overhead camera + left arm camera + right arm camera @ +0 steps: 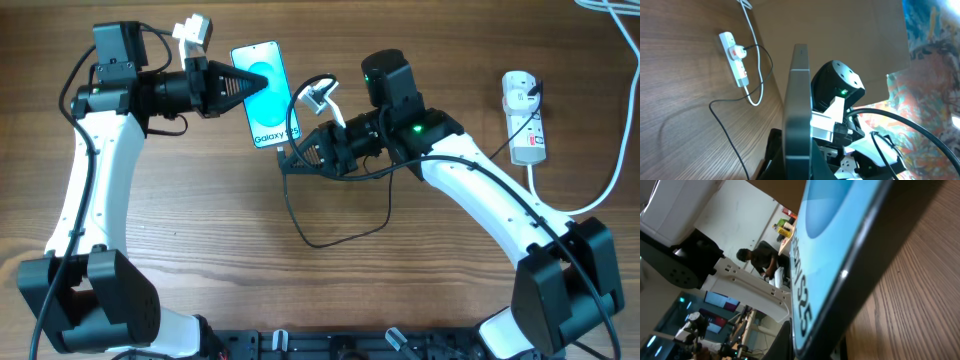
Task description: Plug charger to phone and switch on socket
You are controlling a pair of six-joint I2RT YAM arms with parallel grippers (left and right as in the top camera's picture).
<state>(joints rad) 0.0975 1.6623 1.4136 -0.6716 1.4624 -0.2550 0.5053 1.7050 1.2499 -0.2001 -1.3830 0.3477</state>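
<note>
- Phone [266, 95]: centre bench toward the far edge, long axis running far edge to near edge; left gripper [228, 87] clamped on its left side.
- Right gripper [292, 158]: just at phone's near end, apparently closed on charger [340, 232] tip.
- Socket [526, 120]: right edge.

Robotics lab bench in a shared workroom.
Left arm [85, 170] & right arm [490, 195], white-and-black, stand on a wood-grain table [200, 210] w/ a socket [524, 118] on it. Right wrist cam, bg: a person [760, 260] in a dark top, a plain white wall [747, 215], yellow items [785, 228] and what looks like a lit screen [715, 300], though it's blurry. Left wrist cam: a colourful patterned sheet [935, 65] past the table edge.
</note>
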